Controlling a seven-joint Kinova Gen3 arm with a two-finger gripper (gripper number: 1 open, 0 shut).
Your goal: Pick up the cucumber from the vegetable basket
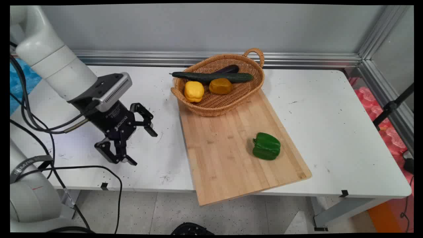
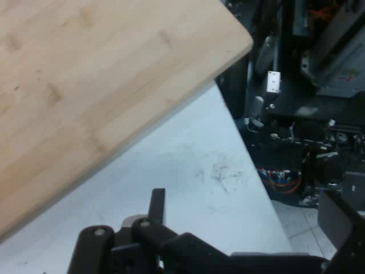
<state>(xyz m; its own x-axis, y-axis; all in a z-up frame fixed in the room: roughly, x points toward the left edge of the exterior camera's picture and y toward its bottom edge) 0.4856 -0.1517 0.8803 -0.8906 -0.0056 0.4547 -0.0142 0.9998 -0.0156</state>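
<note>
The black two-finger end effector (image 1: 141,147) hangs over the bare white table (image 1: 330,132), to the left of the long bamboo cutting board (image 1: 231,155). Its fingers are spread wide and nothing is between them. It holds nothing and touches nothing. In the hand view, one black finger (image 2: 157,205) rises from the bottom edge, and above it are the scratched table surface and the near corner of the cutting board (image 2: 102,80).

The cutting board is the landmark here. It lies on the table at an angle, and its near end reaches over the table's front edge. On the board's right half, toward the near end, lies a shiny green bell pepper (image 1: 266,146), well apart from the end effector.

On the far end of the board stands an oval woven wicker basket (image 1: 254,87) with a looped handle at its far rim. Inside it, a long dark green cucumber (image 1: 211,77) lies across, with its left tip over the basket's rim. Behind the cucumber a dark purple eggplant (image 1: 228,69) is partly hidden. In front of the cucumber are a bright yellow bell pepper (image 1: 194,91) on the left and a darker orange-yellow bell pepper (image 1: 220,86) just beside it on the right.
</note>
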